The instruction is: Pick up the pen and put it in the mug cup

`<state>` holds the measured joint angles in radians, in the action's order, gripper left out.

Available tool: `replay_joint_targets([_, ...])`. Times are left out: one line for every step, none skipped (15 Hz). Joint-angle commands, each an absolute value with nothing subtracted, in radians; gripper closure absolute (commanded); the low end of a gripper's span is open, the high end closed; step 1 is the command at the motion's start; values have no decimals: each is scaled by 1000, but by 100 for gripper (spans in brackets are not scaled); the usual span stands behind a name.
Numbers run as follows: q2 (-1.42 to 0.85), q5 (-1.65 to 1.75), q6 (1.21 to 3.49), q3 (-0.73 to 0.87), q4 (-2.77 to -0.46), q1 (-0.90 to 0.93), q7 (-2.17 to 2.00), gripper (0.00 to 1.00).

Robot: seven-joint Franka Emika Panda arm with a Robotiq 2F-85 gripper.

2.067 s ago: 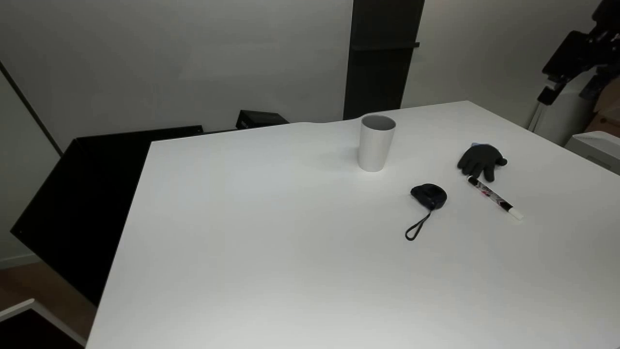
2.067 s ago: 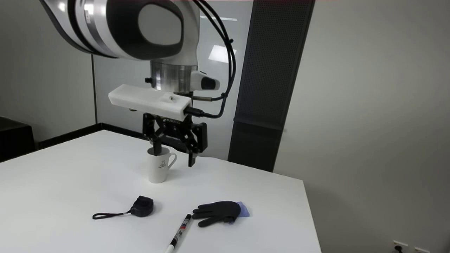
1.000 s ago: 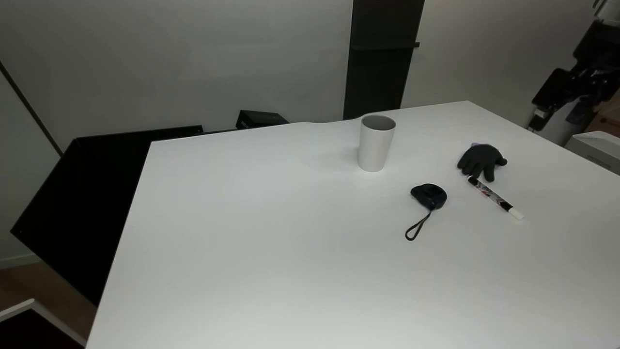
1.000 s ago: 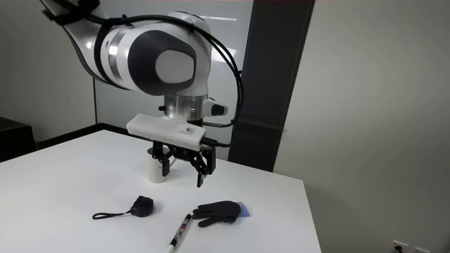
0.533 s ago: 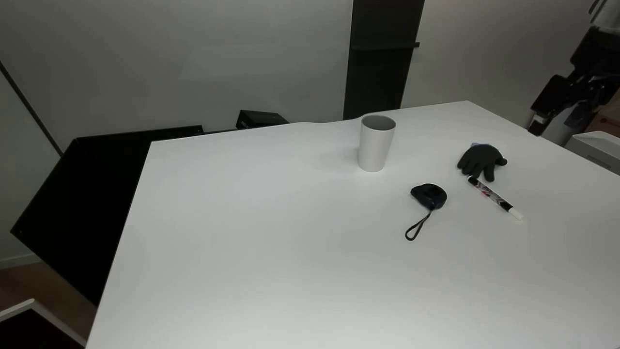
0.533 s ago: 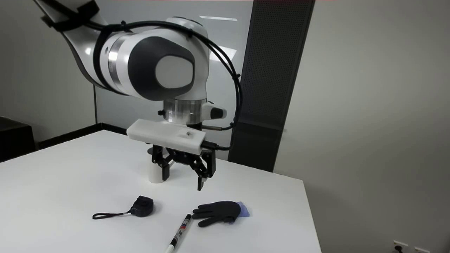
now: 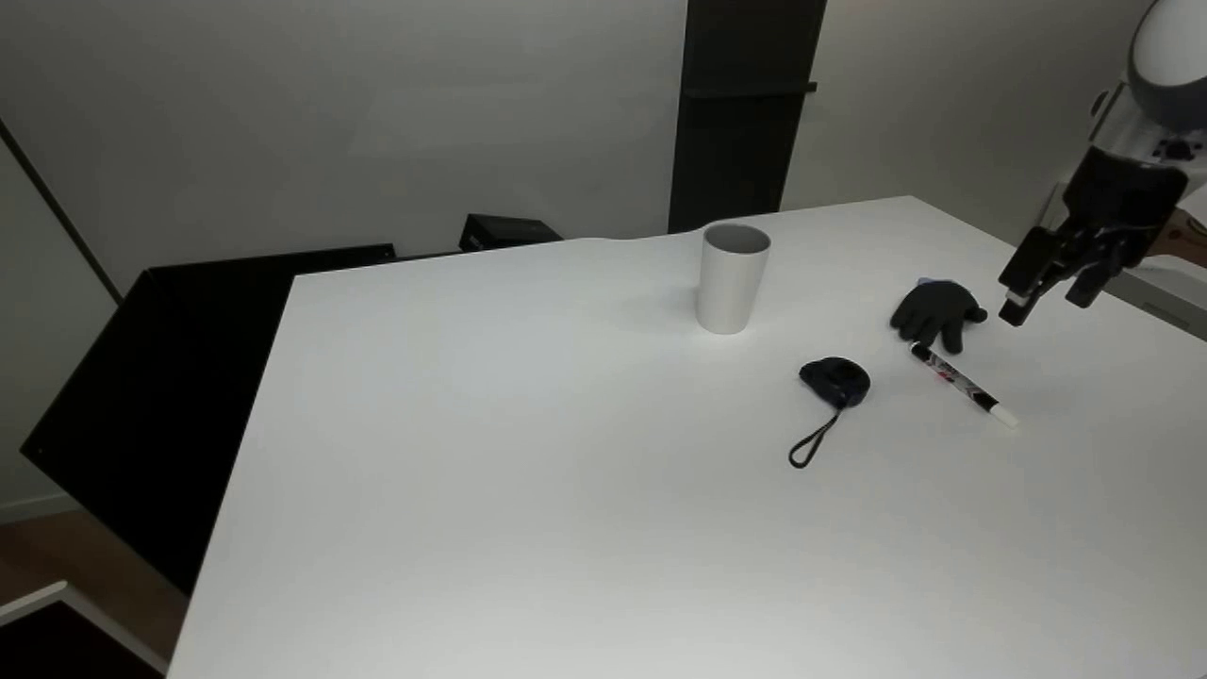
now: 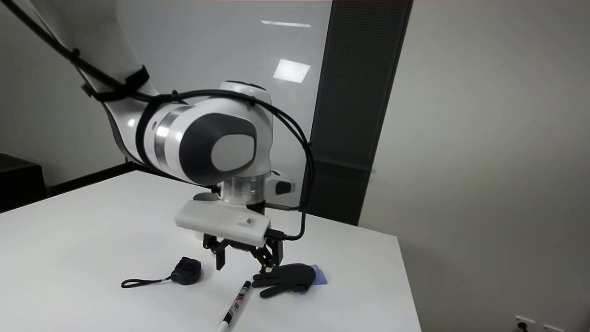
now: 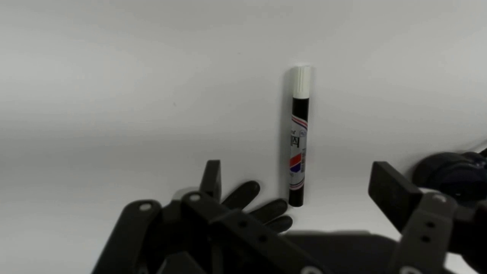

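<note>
Gripper (image 8: 242, 268) is hanging over the wht table (image 7: 471, 519), jaws standing well apart. Pen (image 9: 298, 152) is lying flat on the table; wrist view is showing it btwn the two fingertips (image 9: 213, 175), down below them, w/ wht end pointing twd top of view & blk end nearer the gripper. Blk glove (image 8: 288, 278) is lying just beside that blk end, its finger ends reaching twd the pen; touching or not, can't tell. Blue bit (image 8: 319, 275) is poking out at the glove's opp. end. In an exterior view a gripper fingertip is overlapping the glove's outline; can't tell re contact. Mug cup (image 7: 728, 292) is standing upright on the table, well apart from pen; in an exterior view arm (image 8: 198, 147) & gripper are hiding most of it. Tape measure (image 7: 836, 381), dk colored, is resting on the table apart from mug cup & pen; in wrist view it's showing only partly, at the edge.
</note>
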<state>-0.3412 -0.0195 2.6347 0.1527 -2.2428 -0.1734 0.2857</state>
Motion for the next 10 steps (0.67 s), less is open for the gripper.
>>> replay_joint_targets([-432,-23,2660,129,-2185,-200,261,0])
replay_joint_targets([-449,-26,2667,125,-2178,-205,261,0])
replay_joint_targets([-467,-33,2683,114,-2175,-213,272,0])
replay_joint_targets([-480,-39,2693,104,-2171,-222,280,0])
replay_joint_targets([-494,-49,2707,85,-2168,-236,297,0])
replay_joint_targets([-507,-51,2715,75,-2163,-241,297,0])
replay_joint_targets([-519,-54,2717,64,-2158,-245,297,0])
replay_joint_targets([-530,-48,2722,63,-2154,-241,283,0])
replay_joint_targets([-537,-42,2728,64,-2155,-234,268,0])
replay_joint_targets([-542,-39,2738,65,-2156,-229,258,0])
